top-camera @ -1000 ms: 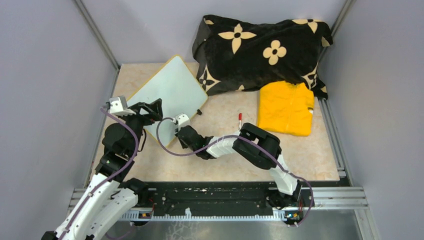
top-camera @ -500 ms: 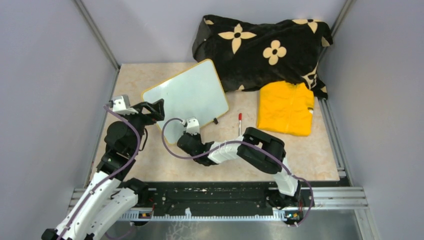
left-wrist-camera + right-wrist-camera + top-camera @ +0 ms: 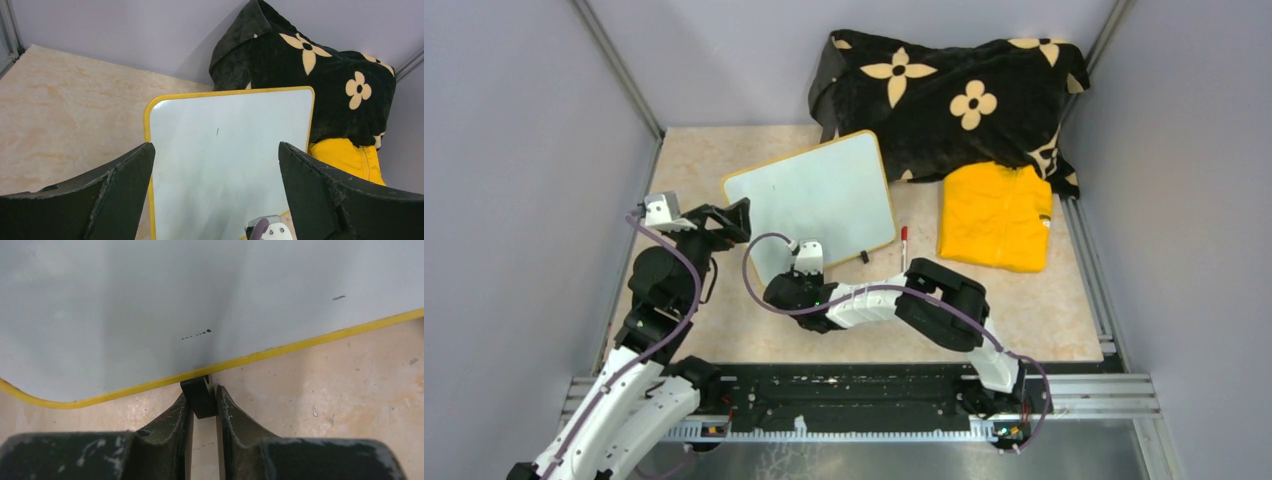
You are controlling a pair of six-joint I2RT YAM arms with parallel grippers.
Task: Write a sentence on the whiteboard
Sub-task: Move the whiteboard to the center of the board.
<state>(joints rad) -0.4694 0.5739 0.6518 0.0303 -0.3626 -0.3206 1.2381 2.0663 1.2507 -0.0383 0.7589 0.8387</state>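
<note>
Glossy white whiteboard [image 3: 814,195], yellow-framed, nearly blank, lies on the counter [image 3: 1044,300]; right tool [image 3: 202,399] pinches its black foot [image 3: 199,387], left tool [image 3: 215,152] gapes wide.

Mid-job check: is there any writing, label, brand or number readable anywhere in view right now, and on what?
None readable anywhere.
Whiteboard: no words on it, only a few tiny dark specks.
Marker: any print is too small to read.
Black blanket: flower pattern only, no lettering.
</note>
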